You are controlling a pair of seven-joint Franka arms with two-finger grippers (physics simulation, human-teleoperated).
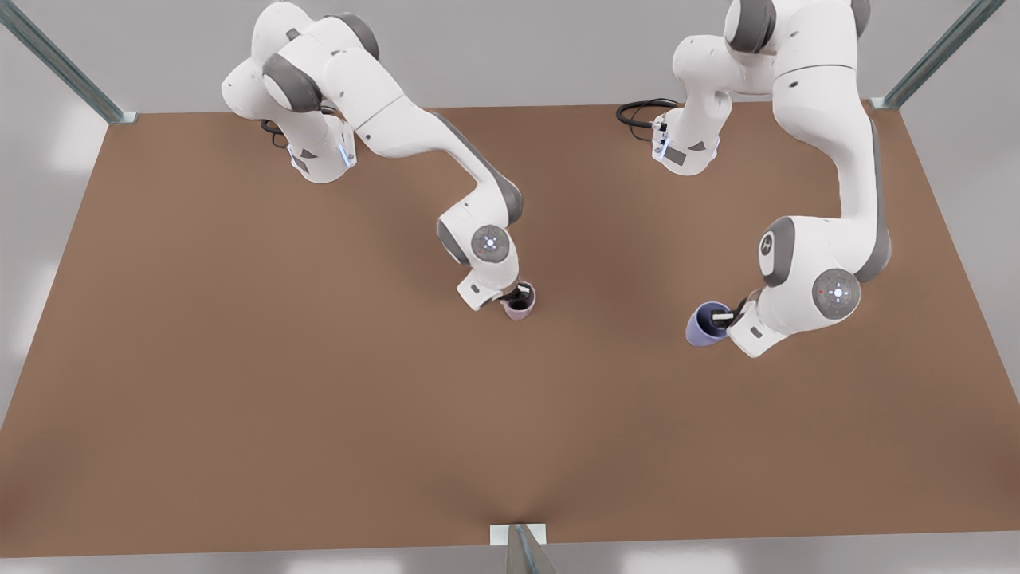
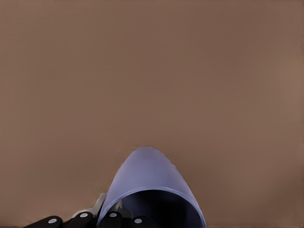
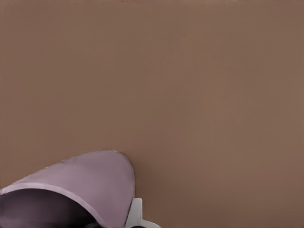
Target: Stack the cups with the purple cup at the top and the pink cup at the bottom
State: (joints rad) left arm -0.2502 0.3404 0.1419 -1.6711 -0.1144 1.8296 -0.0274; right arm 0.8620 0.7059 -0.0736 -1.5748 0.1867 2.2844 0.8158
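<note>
I see the purple cup [image 1: 704, 324] tilted, clamped by my left gripper [image 1: 723, 318] at its rim. The pink cup [image 1: 519, 302] is pinched by my right gripper [image 1: 516, 296], well apart. Plain brown table [image 1: 319, 383] beneath; grey walls around. Fingers mostly hidden by cups.

It was a bare simulated robot test cell: a plain brown tabletop [image 1: 319, 414], grey metal frame struts [image 1: 60, 64] at the corners, blank grey walls.

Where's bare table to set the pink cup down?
Bare table spans the near half. Between the pink cup in the right gripper and the purple cup in the left gripper is open. Arm bases crowd the far edge.
</note>
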